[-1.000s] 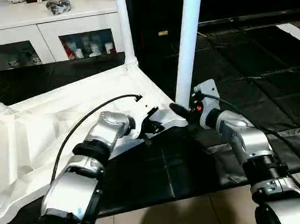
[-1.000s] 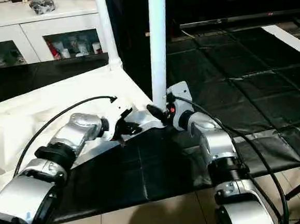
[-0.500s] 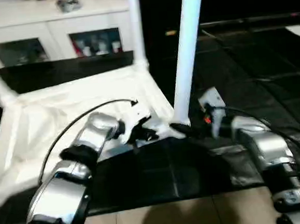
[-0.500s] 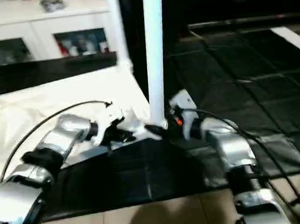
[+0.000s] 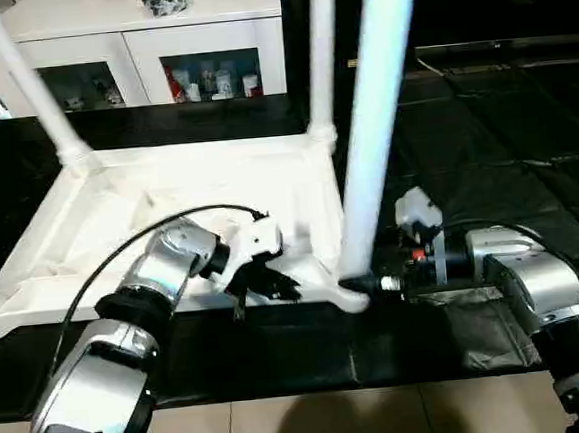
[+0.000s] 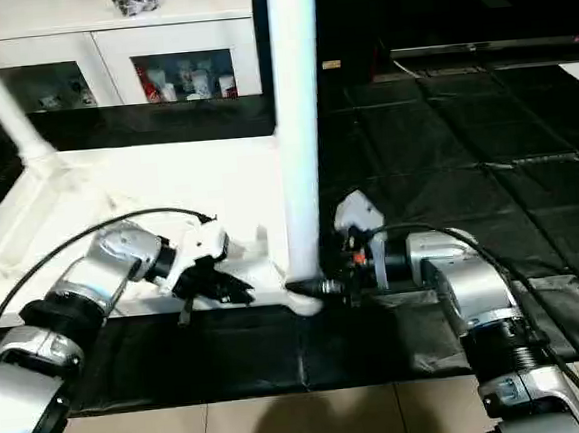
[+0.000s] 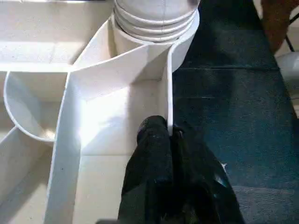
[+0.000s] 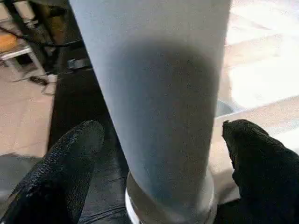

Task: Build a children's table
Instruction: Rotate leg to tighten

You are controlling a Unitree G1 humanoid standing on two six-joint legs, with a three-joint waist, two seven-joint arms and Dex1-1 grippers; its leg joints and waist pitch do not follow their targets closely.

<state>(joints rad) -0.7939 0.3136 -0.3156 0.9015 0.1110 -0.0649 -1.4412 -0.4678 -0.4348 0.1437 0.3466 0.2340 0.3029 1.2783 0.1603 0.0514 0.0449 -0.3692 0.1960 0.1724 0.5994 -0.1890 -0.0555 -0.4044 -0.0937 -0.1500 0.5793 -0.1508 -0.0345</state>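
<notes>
Upside down on a black-covered work table point(image 5: 483, 121): white children's table point(image 5: 168, 201), ribbed underside facing up, legs pointing upward from the corner sockets. Nearest corner socket point(image 7: 156, 28) carrying the near leg point(image 5: 377, 119), thick and tall, running out past the upper edge of the head views. Far legs standing too: one at the back right corner point(image 5: 319, 54), another at the back left point(image 5: 18, 77).

Left gripper point(image 5: 264, 279) down at the near rim of the table, just left of the near leg; wrist view catching the black fingers point(image 7: 156, 154) pressed together on a thin upright rib wall point(image 7: 167, 88) leading to the socket, one finger on each face, clamped on the table's rim. Black cable point(image 5: 151, 237) looping over the silver left forearm.

Right gripper point(image 8: 163, 154) at the base of the near leg, coming in from the right; fingers point(image 8: 70, 158) spread apart, one on either side of the leg, not closed on it, small gaps visible on both sides in the wrist view. Small red light glowing on the right wrist point(image 5: 416, 255).

Behind it all, white glass-door cabinet point(image 5: 196, 53) with small items on its shelves; no writing or label legible anywhere
</notes>
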